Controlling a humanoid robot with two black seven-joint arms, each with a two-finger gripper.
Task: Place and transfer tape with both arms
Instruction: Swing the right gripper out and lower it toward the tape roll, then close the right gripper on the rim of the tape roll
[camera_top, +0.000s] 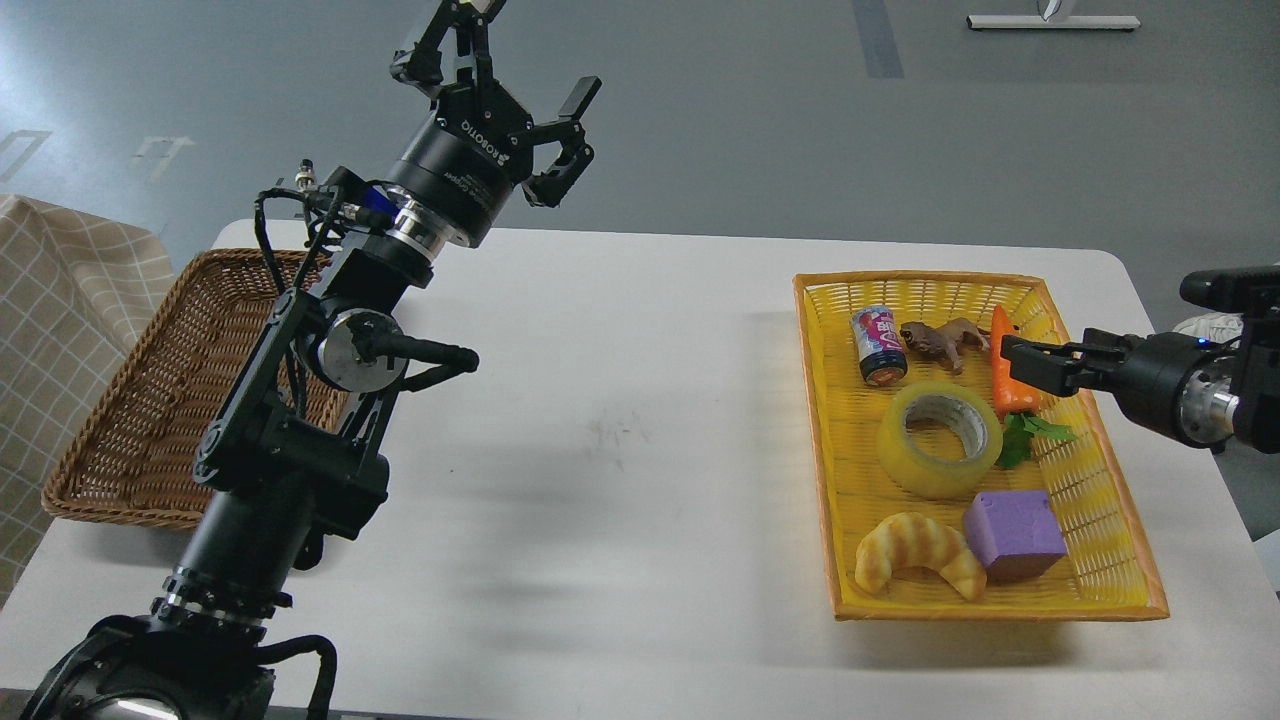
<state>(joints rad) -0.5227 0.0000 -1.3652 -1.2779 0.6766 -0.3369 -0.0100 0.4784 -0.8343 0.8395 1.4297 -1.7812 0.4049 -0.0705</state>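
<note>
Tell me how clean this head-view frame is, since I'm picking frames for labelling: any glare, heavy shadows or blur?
Head view: sharp throughout, no motion blur; the left gripper reads crisply, lettering included. Soft, diffuse shadows fall on the white table beneath the left arm and beside the yellow basket. The tape shows only a mild sheen, no blown-out glare. The right gripper is dark, its fingers hard to separate.

The left arm (300, 420) is filling the left of the frame, black and jointed, a silver disc shining at its middle joint and black cables looping beside it. Its left gripper (520, 95), upper left, is showing white "ROBOTIQ" lettering on a black barrel above a silver ring. At the right edge, the right gripper (1010, 362) is showing black too, with a silver collar glinting.
</note>
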